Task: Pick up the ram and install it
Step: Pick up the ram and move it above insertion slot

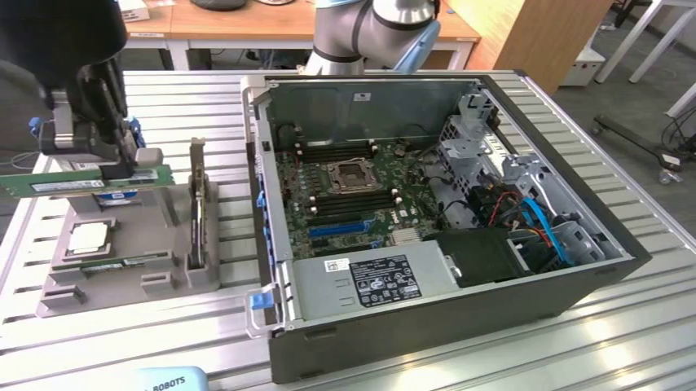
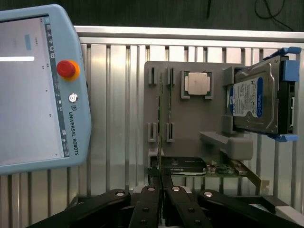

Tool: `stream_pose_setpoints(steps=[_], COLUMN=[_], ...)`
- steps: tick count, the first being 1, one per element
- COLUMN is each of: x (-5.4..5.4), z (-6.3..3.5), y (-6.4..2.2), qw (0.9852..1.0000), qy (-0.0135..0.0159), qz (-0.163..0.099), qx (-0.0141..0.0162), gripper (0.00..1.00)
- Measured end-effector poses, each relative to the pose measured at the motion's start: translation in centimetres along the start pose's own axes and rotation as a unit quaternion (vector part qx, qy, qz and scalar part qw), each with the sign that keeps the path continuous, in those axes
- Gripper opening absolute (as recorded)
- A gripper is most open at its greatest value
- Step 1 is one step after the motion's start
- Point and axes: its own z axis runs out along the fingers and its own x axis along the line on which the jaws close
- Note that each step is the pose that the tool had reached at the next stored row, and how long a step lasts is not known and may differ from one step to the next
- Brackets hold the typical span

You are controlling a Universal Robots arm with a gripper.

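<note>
The dark two-fingered gripper (image 1: 113,168) is up over the grey moulded parts fixture (image 1: 65,297), and its fingers are pressed onto the thin, long green circuit-board ram stick (image 1: 65,183). It's a firm pinch on the stick's upper edge. The ram stick hangs level with its long edge horizontal and its flat face to the exterior camera. It shows a pale label strip along the green board and a darker band along its lower edge.

From the wrist, the ram stick (image 2: 160,123) is seen edge-on, just a narrow dark-green line. It runs out from between the black fingertips (image 2: 153,183) of the gripper (image 2: 160,177), one pad on each flat side.

Where is it? It hangs clear above the fixture at the exterior view's left, outside the open black computer case (image 1: 435,342), with the slatted aluminium table (image 1: 609,326) underneath. The green motherboard (image 1: 326,204) lies inside that case, with its square processor socket (image 1: 350,174) in the middle.

Down on the fixture, the square silver processor chip (image 1: 87,236) sits in its pocket. A second green stick (image 1: 114,265) stands on edge in a slot nearer the camera. The dark upright expansion card (image 1: 198,208) stands on edge in the fixture, at the end nearest the case. In the wrist view, a silver hard drive with a blue label (image 2: 251,99) sits in its cradle beside the fixture. The pale blue touchscreen pendant (image 2: 71,118) lies on the slats on the other side.
</note>
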Motion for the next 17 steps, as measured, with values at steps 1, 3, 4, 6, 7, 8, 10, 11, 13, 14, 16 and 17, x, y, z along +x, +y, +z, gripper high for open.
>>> stream_pose_setpoints(steps=[1, 3, 4, 6, 7, 8, 10, 11, 13, 14, 16, 17], x=[0.0, 0.0, 0.0, 0.0, 0.0, 0.0, 0.0, 0.0, 0.0, 0.0, 0.0, 0.0], z=[-0.01, -0.02, -0.03, -0.04, -0.05, -0.05, -0.08, -0.1, -0.11, -0.12, -0.14, -0.15], y=[-0.22, -0.64, -0.84, -1.25, -1.46, -1.67, -2.13, -2.38, -2.92, -3.18, -3.68, -3.93], qw=[1.0, 1.0, 1.0, 1.0, 1.0, 1.0, 1.0, 1.0, 1.0, 1.0, 1.0, 1.0], qy=[0.0, 0.0, 0.0, 0.0, 0.0, -0.0001, 0.0, 0.0, 0.0, 0.0, -0.0001, 0.0], qz=[0.0, 0.0, 0.0, 0.0, 0.0, 0.0, 0.0, 0.0, 0.0, 0.0, 0.0, 0.0], qx=[0.0, 0.0, 0.0, 0.0, 0.0, 0.0001, 0.0, 0.0, 0.0, 0.0001, 0.0001, 0.0], gripper=[0.12, 0.12, 0.12, 0.12, 0.12, 0.12, 0.12, 0.12, 0.12, 0.12, 0.12, 0.12])
